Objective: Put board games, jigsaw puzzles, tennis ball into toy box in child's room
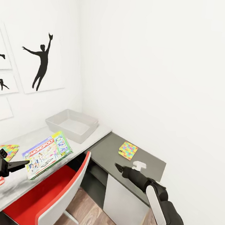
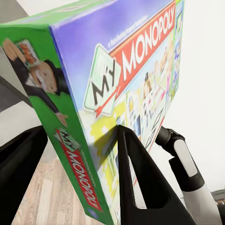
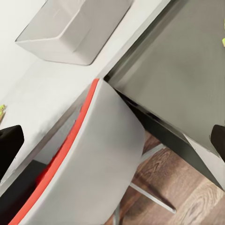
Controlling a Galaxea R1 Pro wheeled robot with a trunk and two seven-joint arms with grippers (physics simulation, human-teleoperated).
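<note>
Carrying the Monopoly board game [image 1: 47, 154], clamped in the left gripper [image 1: 23, 164]; right gripper [image 1: 119, 168] spread apart; next, lifting over to the toy box [image 1: 72, 124], just beyond the game

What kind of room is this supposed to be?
Probably a child's room: a Monopoly board game is in my left gripper and a colourful jigsaw puzzle box lies on a corner desk, with baseball-player silhouette prints on the wall.

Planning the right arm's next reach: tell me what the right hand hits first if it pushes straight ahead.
Probably the red-and-grey chair's backrest: it sits centred between the open right hand's fingers in the wrist view, with the table beyond. Depth is uncertain.
</note>
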